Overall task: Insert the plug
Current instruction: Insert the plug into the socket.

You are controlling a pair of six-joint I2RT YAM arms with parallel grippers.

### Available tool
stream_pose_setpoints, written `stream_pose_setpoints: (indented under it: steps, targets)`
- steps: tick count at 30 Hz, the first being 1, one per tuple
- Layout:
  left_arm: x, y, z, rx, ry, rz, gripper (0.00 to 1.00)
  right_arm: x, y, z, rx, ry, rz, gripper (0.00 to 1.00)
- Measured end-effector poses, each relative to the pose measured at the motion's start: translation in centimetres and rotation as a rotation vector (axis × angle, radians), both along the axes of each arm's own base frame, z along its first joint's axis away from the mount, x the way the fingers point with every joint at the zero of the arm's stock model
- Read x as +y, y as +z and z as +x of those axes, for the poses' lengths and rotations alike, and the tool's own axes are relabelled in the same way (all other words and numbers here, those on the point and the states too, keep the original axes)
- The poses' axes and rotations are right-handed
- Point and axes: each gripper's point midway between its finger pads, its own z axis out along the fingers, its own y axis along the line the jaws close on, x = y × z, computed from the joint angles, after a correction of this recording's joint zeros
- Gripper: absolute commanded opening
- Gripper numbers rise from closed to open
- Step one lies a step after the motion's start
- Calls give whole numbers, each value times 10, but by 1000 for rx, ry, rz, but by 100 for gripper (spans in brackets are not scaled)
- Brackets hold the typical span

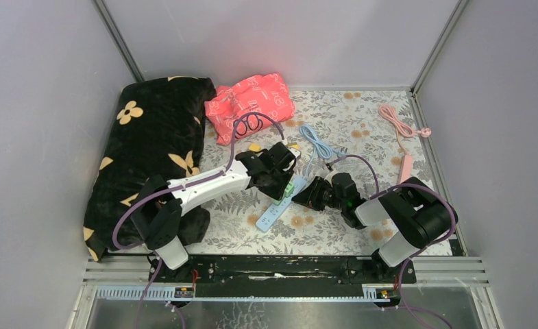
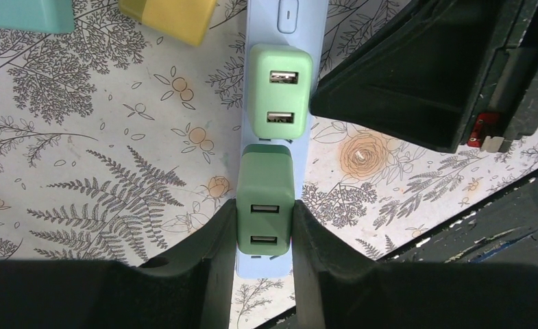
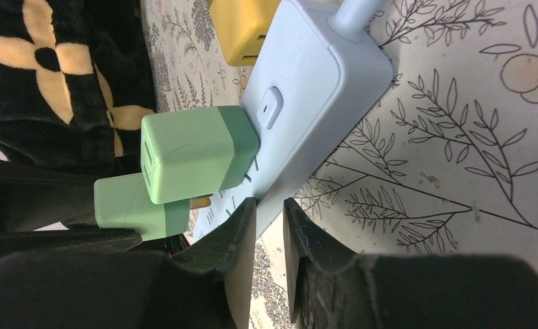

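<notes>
Currently, overhead: both arms reach in to the power strip (image 1: 271,215) mid-desk (image 1: 362,116), with the left gripper (image 1: 283,179) over it and the right gripper (image 1: 308,195) low at its side.

Left wrist: jaws clamped on the dark green plug (image 2: 264,199), which stands on the strip just beside a pale green charger (image 2: 279,92) already seated.

Right wrist: fingers closing beside the strip's near edge, apparently to steady it. A prong seems to show under the plug, so I judge it not fully home; the final press is left.

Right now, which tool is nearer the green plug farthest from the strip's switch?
Left. The left tool clamps that green plug; the right tool is beside the power strip edge nearby.
</notes>
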Motion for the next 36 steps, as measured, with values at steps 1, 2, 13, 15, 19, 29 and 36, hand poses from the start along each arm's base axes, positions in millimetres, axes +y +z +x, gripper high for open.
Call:
stream_pose_setpoints:
  steps: [1,2,13,15,19,29,36]
  targets:
    - [0,-1,0,-1,1,4,0,0,0,0,0,0,0,27]
    - [1,-2,1,-3,2,9,0,0,0,0,0,0,0,27]
    - [0,-6,1,-7,2,25,0,1,0,0,2,2,-3,27]
    - [0,-7,1,-9,2,27,0,1,0,0,2,2,-2,27]
    - [0,-6,3,-21,5,28,0,1,0,0,2,3,-3,27]
    - [-1,-8,6,-29,3,30,0,1,0,0,3,3,-3,26]
    - [-3,-12,5,-24,-1,35,0,1,0,0,6,3,-5,26]
